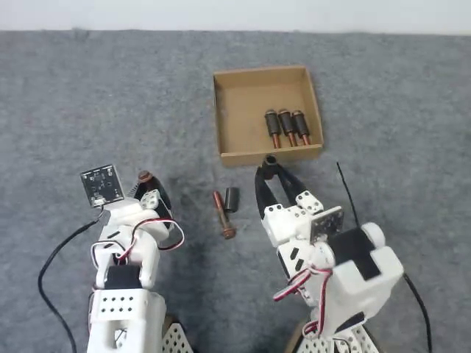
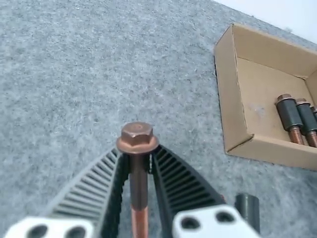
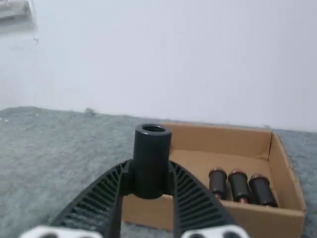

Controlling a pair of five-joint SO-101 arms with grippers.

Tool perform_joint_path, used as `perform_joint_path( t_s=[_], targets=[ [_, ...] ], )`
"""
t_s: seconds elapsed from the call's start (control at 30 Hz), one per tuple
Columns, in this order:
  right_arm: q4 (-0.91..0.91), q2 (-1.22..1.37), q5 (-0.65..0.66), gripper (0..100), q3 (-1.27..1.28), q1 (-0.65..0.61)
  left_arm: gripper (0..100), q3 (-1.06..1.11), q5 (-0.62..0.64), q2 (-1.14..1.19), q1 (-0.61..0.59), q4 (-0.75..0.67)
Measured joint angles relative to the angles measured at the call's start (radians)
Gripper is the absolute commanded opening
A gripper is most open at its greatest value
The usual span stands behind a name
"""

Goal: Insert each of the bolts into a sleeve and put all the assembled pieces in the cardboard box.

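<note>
HIGH: my left gripper [image 1: 146, 184] is clamped on a bolt [image 1: 144, 176], about 9 o'clock of the loose bolt [image 1: 223, 215] and loose sleeve [image 1: 232, 198] on the counter [image 1: 88, 95]; my right gripper [image 1: 271, 166] pinches a sleeve [image 1: 271, 159] at 6 o'clock of the cardboard box [image 1: 221, 110] | LEFT WRIST: bolt gripped under its head | RIGHT WRIST: sleeve held mid-body, bore open; I'd align shank with bore, then feed slowly.

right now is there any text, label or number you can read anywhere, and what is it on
No text can be read.
left arm's circuit board: tiny marks, too small to read.
right arm's circuit board: tiny marks, too small to read.
cardboard box, bolt and sleeve held in the jaws: no print shows.
</note>
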Motion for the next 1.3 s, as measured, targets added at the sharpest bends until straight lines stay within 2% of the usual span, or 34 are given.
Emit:
perform_joint_path(
  t_s=[0.17, 0.27, 0.5, 0.57, 0.83, 1.03, 1.3],
  targets=[
    [0.008, -0.054, 0.000, 0.6, 0.014, 0.011, 1, 0.000, 0.000, 0.000, 0.003, 0.000],
    [0.012, -0.054, 0.000, 0.6, 0.014, 0.011, 1, 0.002, 0.000, 0.000, 0.049, -0.037],
    [0.012, -0.054, 0.000, 0.6, 0.014, 0.009, 1, 0.002, 0.000, 0.000, 0.170, -0.313],
    [0.012, -0.054, 0.000, 0.6, 0.014, 0.009, 1, -0.011, 0.000, 0.000, 0.212, -0.339],
    [0.012, -0.055, 0.000, 0.6, 0.014, 0.009, 1, -0.275, 0.000, 0.000, 0.359, -0.235],
    [0.012, -0.055, 0.000, 0.6, 0.014, 0.009, 1, -0.453, 0.000, 0.012, 0.427, -0.199],
    [0.012, -0.055, 0.000, 0.6, 0.014, 0.009, 1, -0.724, -0.115, 0.331, 0.433, -0.117]
  ],
)
